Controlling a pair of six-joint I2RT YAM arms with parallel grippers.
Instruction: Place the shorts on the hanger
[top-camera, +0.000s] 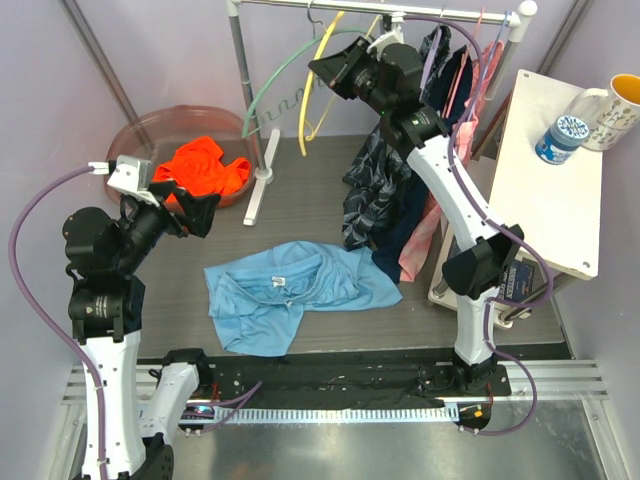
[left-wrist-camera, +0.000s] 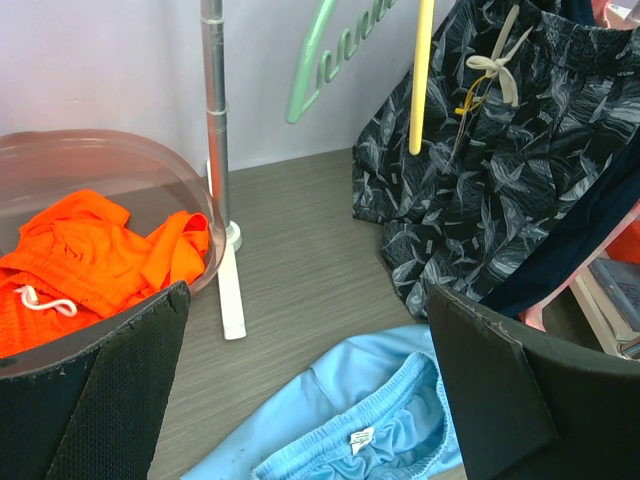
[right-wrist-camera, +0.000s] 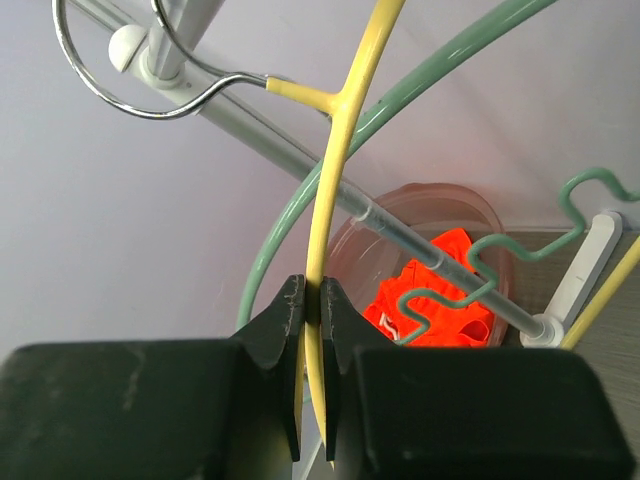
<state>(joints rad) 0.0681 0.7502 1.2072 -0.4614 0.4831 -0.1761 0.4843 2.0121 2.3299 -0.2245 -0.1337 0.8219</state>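
Now pinching the hanger (right-wrist-camera: 333, 170) at twelve o'clock with the right hand (right-wrist-camera: 312, 295), left hand (top-camera: 188, 205) spread wide at nine, might snag the green hanger (right-wrist-camera: 430, 62) if yanked.

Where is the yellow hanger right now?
In the top view, the yellow hanger hangs from the clothes rail at the back, near the centre, overlapping the pale green hanger. The right gripper is shut on its arm.

Left gripper (left-wrist-camera: 310, 385) agape, right gripper (right-wrist-camera: 313, 300) clamped.
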